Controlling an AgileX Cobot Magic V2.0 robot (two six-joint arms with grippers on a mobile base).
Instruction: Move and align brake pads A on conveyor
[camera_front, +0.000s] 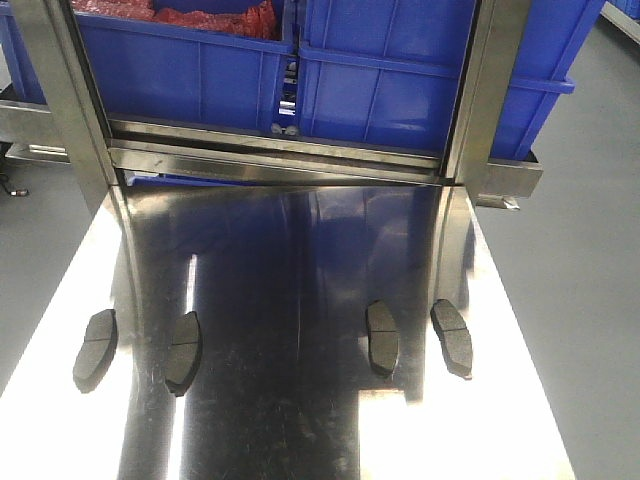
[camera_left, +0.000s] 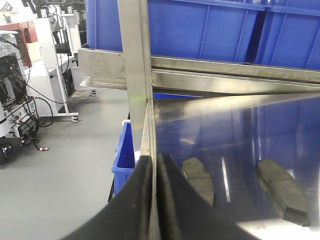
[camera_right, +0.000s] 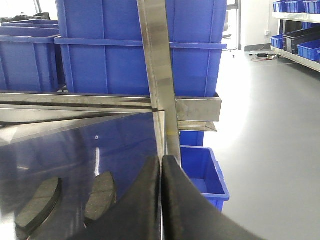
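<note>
Two dark grey brake pads lie on the left of the shiny steel table (camera_front: 300, 260), one (camera_front: 95, 350) near its left edge and one (camera_front: 183, 352) further in. Two more lie on the right, one (camera_front: 382, 338) further in and one (camera_front: 452, 337) near the right edge. My left gripper (camera_left: 155, 161) is shut and empty over the table's left edge, with two pads (camera_left: 198, 179) (camera_left: 282, 189) to its right. My right gripper (camera_right: 161, 162) is shut and empty over the right edge, with two pads (camera_right: 100, 195) (camera_right: 37, 205) to its left. The conveyor is out of view.
Blue crates (camera_front: 200, 70) (camera_front: 400, 80) stand on a steel rack behind the table, between upright posts (camera_front: 60, 90) (camera_front: 490, 90). A blue bin sits on the floor by each table side, seen in the left wrist view (camera_left: 125, 155) and the right wrist view (camera_right: 202, 167). Machinery and cables stand far left (camera_left: 20, 100).
</note>
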